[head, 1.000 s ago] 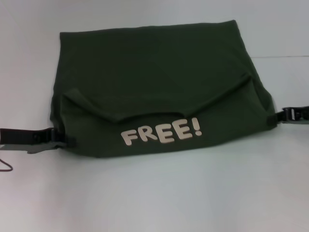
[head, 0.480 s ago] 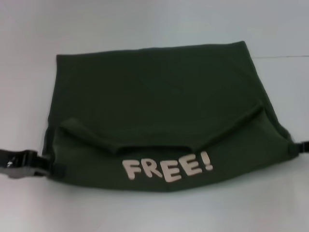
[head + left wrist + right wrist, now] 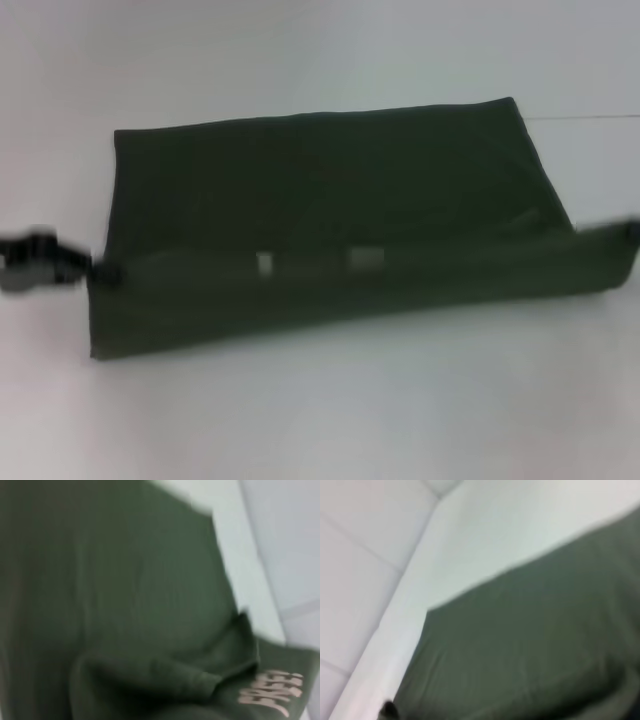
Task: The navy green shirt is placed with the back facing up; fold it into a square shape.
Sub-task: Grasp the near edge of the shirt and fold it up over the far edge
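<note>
The navy green shirt [image 3: 320, 190] lies across the white table, and its near part is lifted into a taut band running from left to right. My left gripper [image 3: 95, 270] is at the band's left end, shut on the cloth. At the picture's right edge my right gripper [image 3: 632, 232] holds the band's other end. Two pale bits of the lettering [image 3: 365, 258] show along the raised fold. The left wrist view shows the shirt [image 3: 125, 605] with a folded sleeve and the pink lettering [image 3: 272, 692]. Plain green cloth [image 3: 530, 645] covers the lower right of the right wrist view.
The white table [image 3: 320, 420] stretches bare in front of the shirt and behind it. A seam in the table surface [image 3: 590, 117] runs off to the far right.
Both grippers have risen and moved away from me with the shirt's near edge. The "FREE!" panel has turned up and over, so the lettering is almost hidden.
</note>
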You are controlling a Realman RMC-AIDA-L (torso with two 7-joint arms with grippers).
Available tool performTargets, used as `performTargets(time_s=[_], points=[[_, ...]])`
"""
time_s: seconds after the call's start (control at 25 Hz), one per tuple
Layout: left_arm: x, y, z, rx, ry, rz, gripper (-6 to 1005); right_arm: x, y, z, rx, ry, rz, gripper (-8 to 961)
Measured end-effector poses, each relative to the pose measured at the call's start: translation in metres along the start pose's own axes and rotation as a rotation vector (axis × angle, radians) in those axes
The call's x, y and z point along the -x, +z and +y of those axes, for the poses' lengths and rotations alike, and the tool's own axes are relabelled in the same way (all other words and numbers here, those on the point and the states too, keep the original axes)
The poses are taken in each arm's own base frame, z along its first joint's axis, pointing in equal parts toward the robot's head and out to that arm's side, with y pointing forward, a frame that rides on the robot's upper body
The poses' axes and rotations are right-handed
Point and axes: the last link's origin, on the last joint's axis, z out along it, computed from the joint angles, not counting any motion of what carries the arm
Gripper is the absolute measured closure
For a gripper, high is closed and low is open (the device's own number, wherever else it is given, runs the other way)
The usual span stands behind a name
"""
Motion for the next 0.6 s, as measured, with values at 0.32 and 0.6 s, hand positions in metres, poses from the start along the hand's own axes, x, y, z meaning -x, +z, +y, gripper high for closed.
performTargets(time_s=[0.32, 0.6], points=[[-0.065, 0.005, 0.01, -0.005, 0.004, 0.322, 973, 0.073, 0.044, 0.013, -0.08, -0.071, -0.174, 896], [-0.094, 0.037, 0.006, -0.046, -0.01, 0.522, 973, 0.107, 0.091, 0.026, -0.146, -0.091, -0.297, 889]])
